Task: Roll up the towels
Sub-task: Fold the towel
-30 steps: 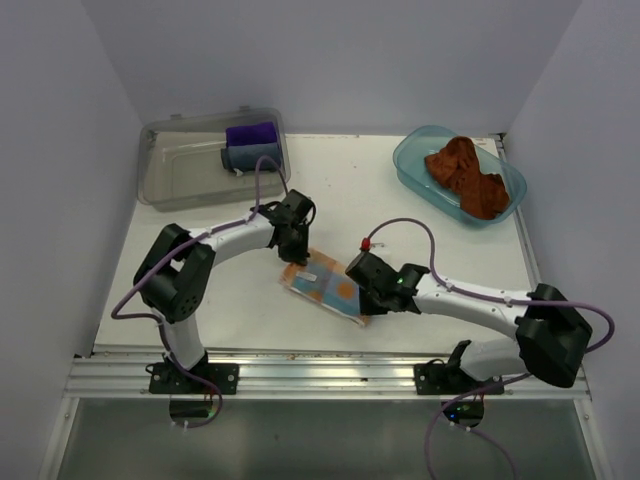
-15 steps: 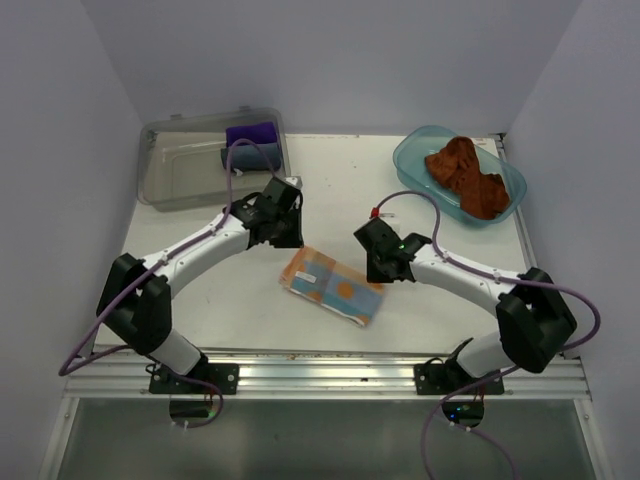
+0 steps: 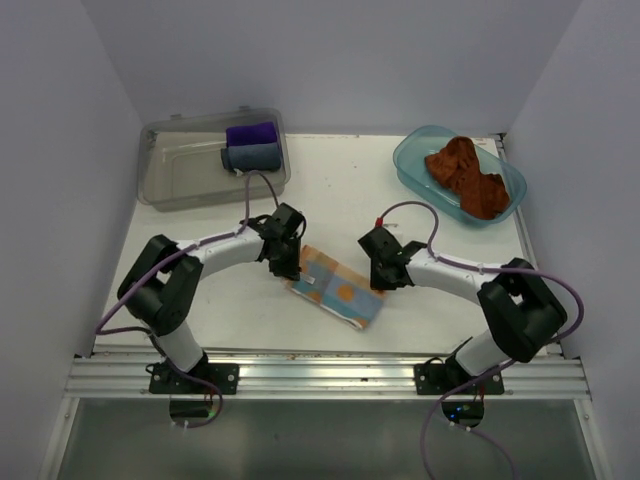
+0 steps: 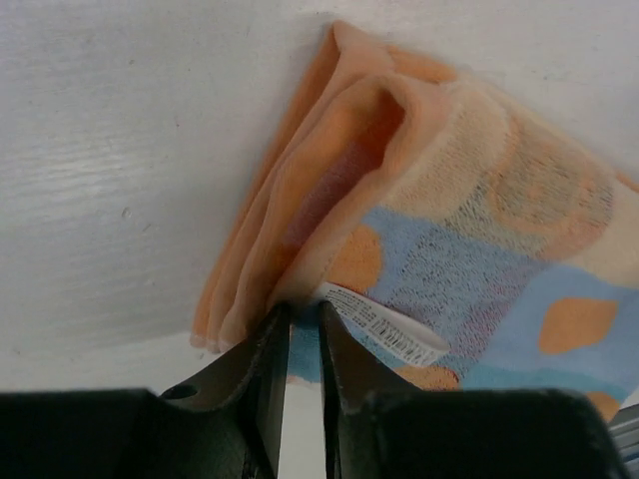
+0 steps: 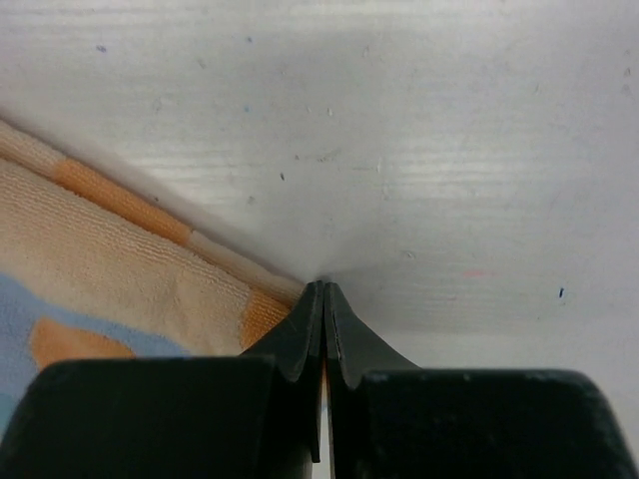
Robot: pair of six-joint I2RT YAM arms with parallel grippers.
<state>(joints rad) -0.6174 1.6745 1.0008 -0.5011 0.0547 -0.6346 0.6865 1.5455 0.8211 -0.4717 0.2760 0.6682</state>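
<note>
The patterned towel (image 3: pixel 340 288), pale blue, orange and white, lies folded flat on the table between both arms. My left gripper (image 3: pixel 293 268) is low at its left end. In the left wrist view the gripper (image 4: pixel 305 311) is open by a narrow gap, tips against the towel (image 4: pixel 479 230) edge beside its white label (image 4: pixel 384 324). My right gripper (image 3: pixel 385 278) sits at the towel's far right corner; its wrist view shows the gripper (image 5: pixel 322 289) shut, tips on the table just off the towel (image 5: pixel 100 259). The rust-brown towel (image 3: pixel 465 175) lies crumpled in the blue tub (image 3: pixel 402 160).
A clear plastic bin (image 3: pixel 175 178) stands at the back left, holding a purple cloth (image 3: pixel 250 133) and a grey-blue rolled cloth (image 3: pixel 252 156). White walls close in the table on three sides. A metal rail (image 3: pixel 320 375) runs along the near edge.
Both grippers were on the patterned towel a second ago, pulled back off it, and have come down again at its left end and far right corner.
</note>
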